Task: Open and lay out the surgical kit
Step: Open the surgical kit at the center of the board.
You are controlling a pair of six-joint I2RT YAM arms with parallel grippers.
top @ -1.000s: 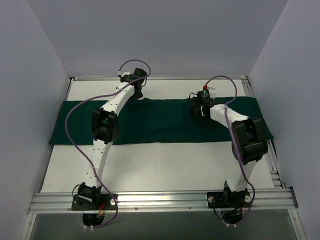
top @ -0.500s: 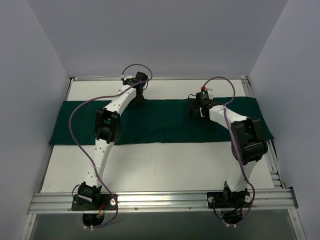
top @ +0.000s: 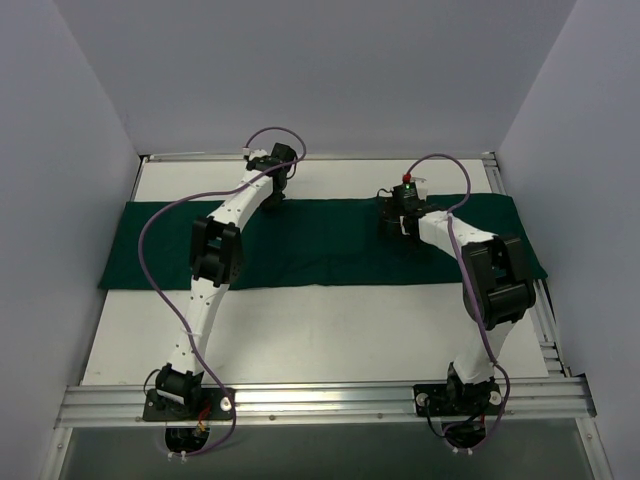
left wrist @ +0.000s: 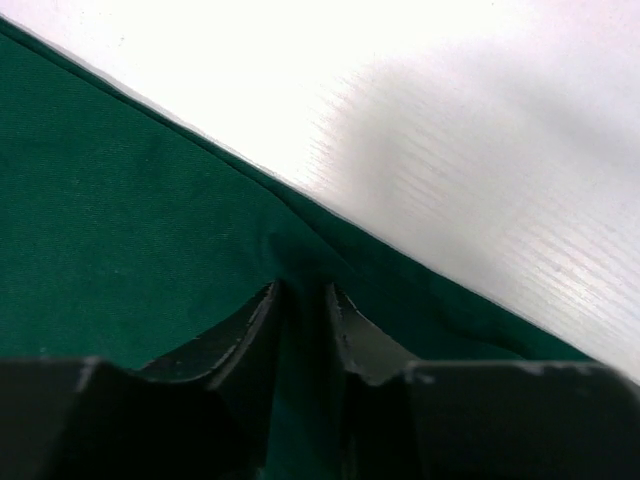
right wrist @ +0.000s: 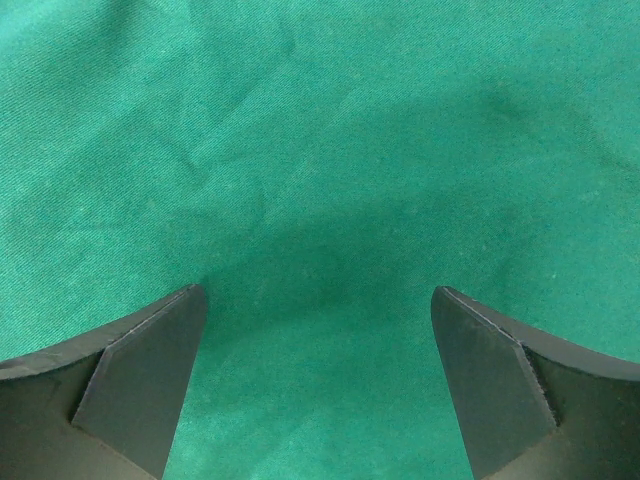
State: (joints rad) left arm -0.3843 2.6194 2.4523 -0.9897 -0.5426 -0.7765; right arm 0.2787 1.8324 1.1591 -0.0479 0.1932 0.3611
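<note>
Left pincer (left wrist: 303, 292) advanced, pinching green cloth (left wrist: 120, 200) edge

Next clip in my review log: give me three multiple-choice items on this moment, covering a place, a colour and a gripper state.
1. Where on the cloth wrap is the left gripper?
A) near edge
B) far edge
C) left end

2. What colour is the cloth wrap?
A) blue
B) dark green
C) white

3. The right gripper is:
A) open, fingers wide apart
B) shut on a tray
C) shut on a fold of cloth

Answers:
1 B: the top view puts it at the far hem, and its wrist view shows the white table just beyond.
2 B: every view shows dark green fabric.
3 A: its wrist view shows flat cloth between widely spread fingers.
</note>
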